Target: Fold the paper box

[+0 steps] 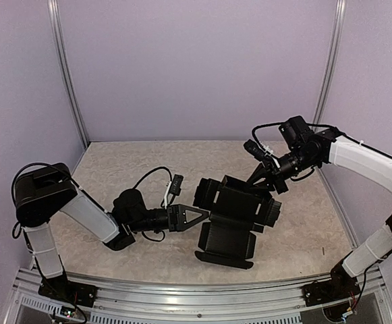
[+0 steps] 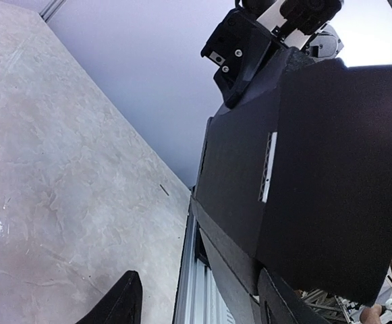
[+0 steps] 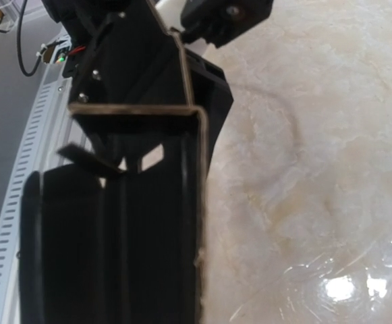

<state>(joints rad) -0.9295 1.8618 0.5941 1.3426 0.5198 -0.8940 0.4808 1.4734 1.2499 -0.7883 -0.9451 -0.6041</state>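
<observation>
paper box point(image 1: 231, 226): part-folded, centre of table point(image 1: 128, 169) | right gripper point(image 1: 262, 183): pinching its far wall, apparently to steady it | left gripper point(image 1: 197, 217): fingers spread just left, likely readying a flap push

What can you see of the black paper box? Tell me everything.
The paper box is matte black thin cardboard with raw brown cut edges, half folded, with side flaps out and a narrow slot in one panel. It slants over the middle of the table. The right gripper pinches its far end; the open left gripper sits at its left side.
</observation>
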